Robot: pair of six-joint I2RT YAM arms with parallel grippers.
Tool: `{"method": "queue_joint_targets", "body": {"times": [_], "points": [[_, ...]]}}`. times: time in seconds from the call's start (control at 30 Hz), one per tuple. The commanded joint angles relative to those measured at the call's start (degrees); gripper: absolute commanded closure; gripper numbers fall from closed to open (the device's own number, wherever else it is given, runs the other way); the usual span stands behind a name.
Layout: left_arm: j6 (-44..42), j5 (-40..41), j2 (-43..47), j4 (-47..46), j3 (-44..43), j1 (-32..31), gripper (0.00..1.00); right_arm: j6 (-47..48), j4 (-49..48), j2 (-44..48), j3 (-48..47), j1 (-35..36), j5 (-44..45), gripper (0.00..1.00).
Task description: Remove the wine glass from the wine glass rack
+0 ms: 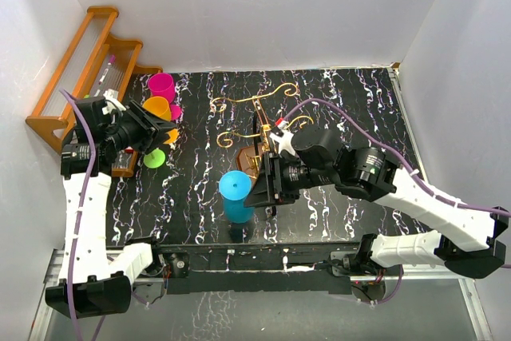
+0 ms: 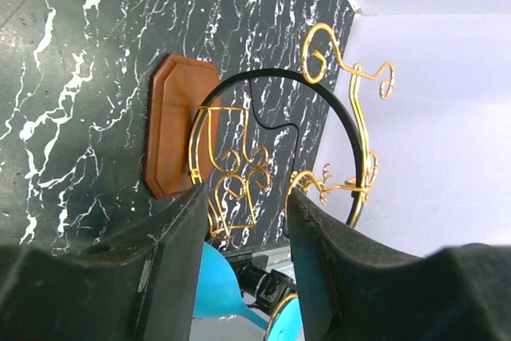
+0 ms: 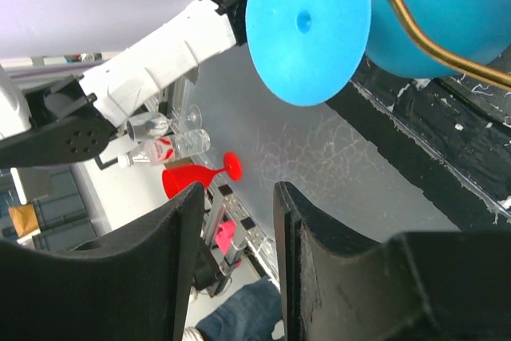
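Observation:
The wine glass rack [image 1: 257, 109] has a brown wooden base [image 1: 249, 157] and thin gold wire arms. A blue wine glass [image 1: 235, 196] hangs from a gold arm on its near side. In the right wrist view the glass's round foot [image 3: 307, 29] and bowl [image 3: 435, 5] sit above my fingers, with the gold arm [image 3: 431, 49] crossing the bowl. My right gripper [image 1: 265, 188] [image 3: 238, 197] is open and empty, just right of the glass. My left gripper [image 1: 153, 129] [image 2: 246, 197] is open and empty, far left, facing the rack base [image 2: 172, 133].
Pink [image 1: 161, 85], orange [image 1: 157, 107] and green [image 1: 154, 157] glasses crowd round the left gripper. A stepped orange-brown wooden shelf [image 1: 84, 61] stands at the back left. White walls close in the black marbled table [image 1: 359, 109] on three sides.

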State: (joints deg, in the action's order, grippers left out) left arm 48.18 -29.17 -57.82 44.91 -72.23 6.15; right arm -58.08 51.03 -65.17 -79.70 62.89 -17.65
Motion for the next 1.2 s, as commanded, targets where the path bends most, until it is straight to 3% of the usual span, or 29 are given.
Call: {"method": "queue_joint_targets", "body": {"times": [0.0, 0.4, 1.17], "points": [[0.60, -4.20, 1.81, 0.45, -3.18, -0.15, 0.57, -3.26, -4.78, -0.74, -0.15, 0.16, 5.17, 0.58], [1.50, -6.56, 3.38, 3.53, -6.61, -0.08, 0.57, -6.49, 0.63, -2.64, -1.53, 0.21, 12.63, 0.57], [0.42, -8.01, 4.81, 6.68, -6.50, -0.13, 0.57, -8.30, -10.82, -2.90, 4.32, 0.21, 17.03, 0.58]]}}
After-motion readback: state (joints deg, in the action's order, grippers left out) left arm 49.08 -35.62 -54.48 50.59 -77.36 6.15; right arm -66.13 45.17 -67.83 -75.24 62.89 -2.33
